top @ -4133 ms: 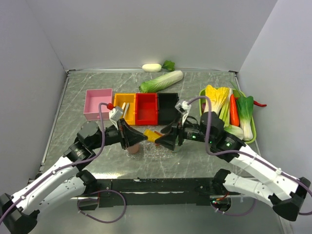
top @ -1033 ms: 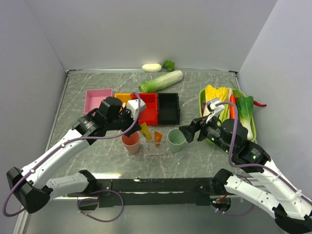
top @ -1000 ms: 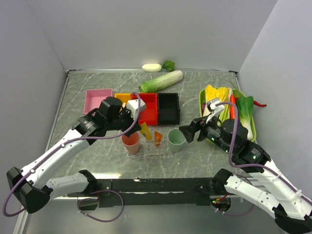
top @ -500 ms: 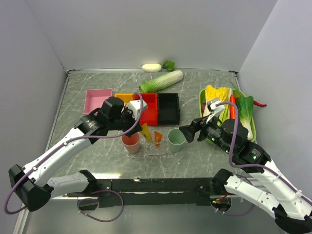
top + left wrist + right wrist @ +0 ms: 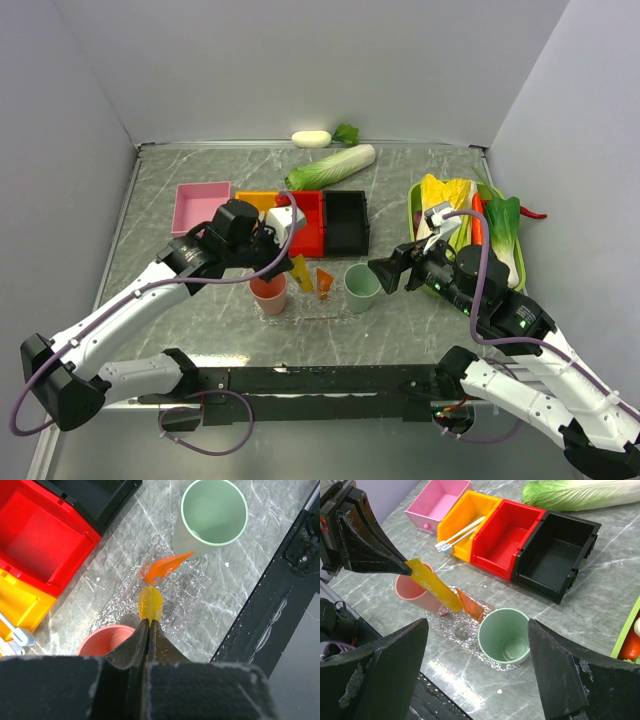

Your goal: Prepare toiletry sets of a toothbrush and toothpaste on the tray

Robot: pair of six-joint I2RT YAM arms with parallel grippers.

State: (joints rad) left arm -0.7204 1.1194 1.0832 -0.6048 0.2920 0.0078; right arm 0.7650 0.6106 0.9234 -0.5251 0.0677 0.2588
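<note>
One yellow toothpaste point(image 5: 150, 604), tail hidden, in tight left claw point(image 5: 149, 625); right claw point(image 5: 385, 272) wide, empty.

2 thin white toothbrushes point(image 5: 465, 528) lay side by side in yellow bin point(image 5: 479, 502), off the tray point(image 5: 462, 632); clear speckled tray flat on table; yellow toothpaste point(image 5: 437, 587) slanted, pinched in left gripper point(image 5: 410, 569), lower end over tray just beside orange toothpaste point(image 5: 470, 605), which sat tilted on tray
</note>
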